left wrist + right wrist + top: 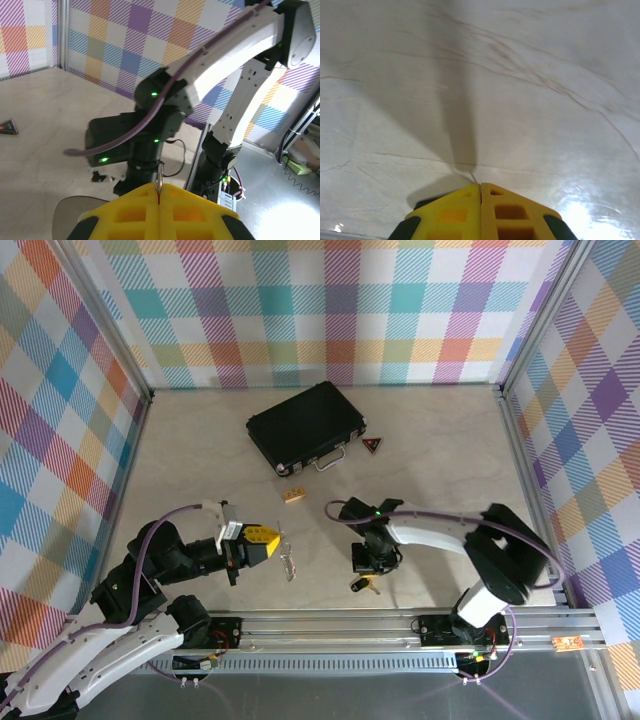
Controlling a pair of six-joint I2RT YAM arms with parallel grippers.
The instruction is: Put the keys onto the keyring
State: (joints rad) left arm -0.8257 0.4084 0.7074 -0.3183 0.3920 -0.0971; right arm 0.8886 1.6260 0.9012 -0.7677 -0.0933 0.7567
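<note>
Beneath right hand [369,578], keys [357,587] half-hidden; keyring [159,173] edge-on in left hand [159,188].

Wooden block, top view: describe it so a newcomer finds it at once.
Start at the black case near the far side of the table. Just in front of its nearest corner lies the wooden block. It is tan and oblong, unlike the red-and-black triangle right of the case.

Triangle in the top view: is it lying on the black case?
No, the triangle lies on the table beside the black case.
</note>
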